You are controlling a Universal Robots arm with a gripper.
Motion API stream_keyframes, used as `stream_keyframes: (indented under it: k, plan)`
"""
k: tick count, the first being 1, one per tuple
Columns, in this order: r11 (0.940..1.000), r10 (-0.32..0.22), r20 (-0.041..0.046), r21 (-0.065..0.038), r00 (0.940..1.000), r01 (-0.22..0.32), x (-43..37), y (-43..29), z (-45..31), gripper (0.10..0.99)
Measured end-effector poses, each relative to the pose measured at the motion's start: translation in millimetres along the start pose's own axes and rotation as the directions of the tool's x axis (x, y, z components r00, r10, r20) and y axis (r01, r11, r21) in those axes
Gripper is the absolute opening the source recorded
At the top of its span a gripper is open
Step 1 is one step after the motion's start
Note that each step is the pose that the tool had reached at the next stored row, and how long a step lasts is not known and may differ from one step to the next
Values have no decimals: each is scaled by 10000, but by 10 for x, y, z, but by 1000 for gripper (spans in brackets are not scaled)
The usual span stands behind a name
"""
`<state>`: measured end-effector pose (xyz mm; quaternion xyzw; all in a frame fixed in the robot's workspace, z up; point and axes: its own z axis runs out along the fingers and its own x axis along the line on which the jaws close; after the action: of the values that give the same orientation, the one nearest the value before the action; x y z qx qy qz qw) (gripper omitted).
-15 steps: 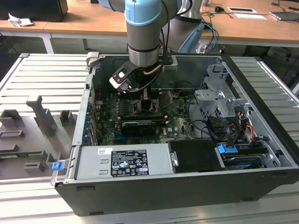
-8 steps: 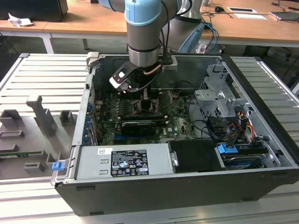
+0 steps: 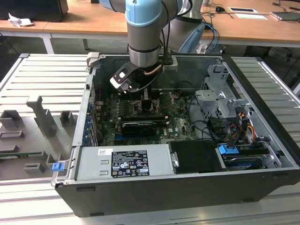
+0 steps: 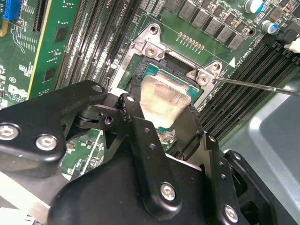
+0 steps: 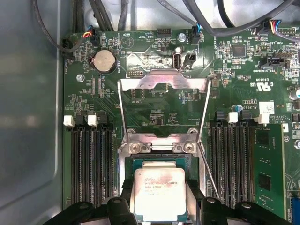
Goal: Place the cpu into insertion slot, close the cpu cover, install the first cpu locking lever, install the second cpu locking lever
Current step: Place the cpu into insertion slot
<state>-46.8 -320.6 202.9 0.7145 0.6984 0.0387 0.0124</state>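
Your pincer is pinched on the cpu, with one black finger on each of two opposite edges. The second wrist view shows the same hold, fingers hugging the silver lid. The cpu lies square over the slot, inside its metal rim; you can't tell whether it is seated or just above. Count: one cpu, one slot, one cover. The cover is swung open past the hinge edge, with board showing through its window, so nothing overhangs the cpu. One lever shows, a thin rod running free just beside the slot and close to one finger. In the second wrist view that lever angles out over the memory slots. Two banks of memory slots flank the slot tight to the rim, leaving little side room for the fingers. Further out are one coin cell, cables along the board's far edge, and a grey case wall. In the exterior view the arm stands straight down into the open case. The power supply and drive cage are well apart from it.
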Motion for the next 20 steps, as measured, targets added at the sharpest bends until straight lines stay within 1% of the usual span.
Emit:
stream_keyframes:
  k: [5, 9, 10, 16, 18, 19, 20]
  plan:
    - [10000, -6, 75, 0, 10000, 6, 3, 5, 3, 525]
    - [10000, -6, 82, -1, 10000, 6, 3, 6, 10, 525]
    - [10000, -9, 98, -2, 10000, 9, 3, 7, 12, 525]
    - [10000, -8, 102, -3, 9999, 9, 3, 6, 12, 525]
    - [10000, -9, 103, -2, 9999, 9, 3, 6, 11, 537]
    - [10000, -8, 103, -2, 9999, 8, 3, 6, 11, 600]
    - [10000, -8, 102, -2, 9999, 8, 4, 7, 9, 600]
